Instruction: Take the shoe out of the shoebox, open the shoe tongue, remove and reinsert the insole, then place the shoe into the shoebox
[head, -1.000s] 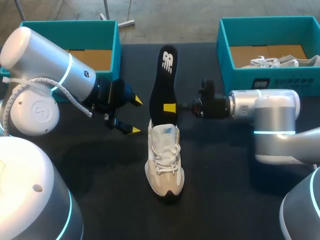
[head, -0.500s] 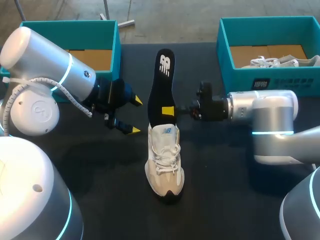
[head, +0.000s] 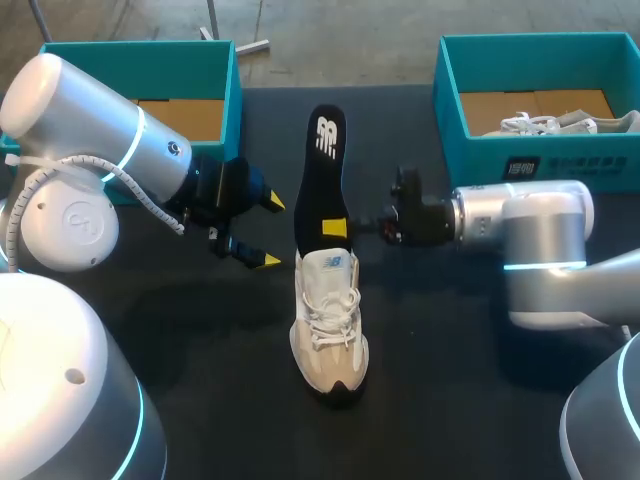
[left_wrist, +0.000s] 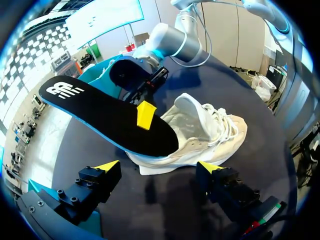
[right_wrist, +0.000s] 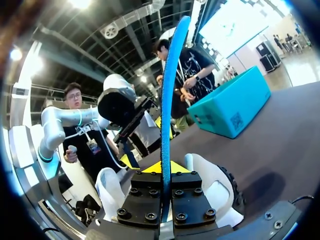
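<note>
Right end effector (head: 338, 228): we pinch the insole (head: 322, 170)
Left end effector (head: 268, 232): wide, empty
Print: white logo (head: 327, 133) on insole
Shoe (head: 330, 320): heel partly hidden

A black table (head: 440, 390) fills the view. At its far right stands a teal box (head: 470, 155), holding what looks like a white laced sneaker (head: 560, 123) on cardboard.

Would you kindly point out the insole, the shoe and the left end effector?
insole (head: 320, 180), head view, black top face.
shoe (head: 330, 312), head view, laces.
left end effector (head: 268, 232), head view, midway between tips.
</note>
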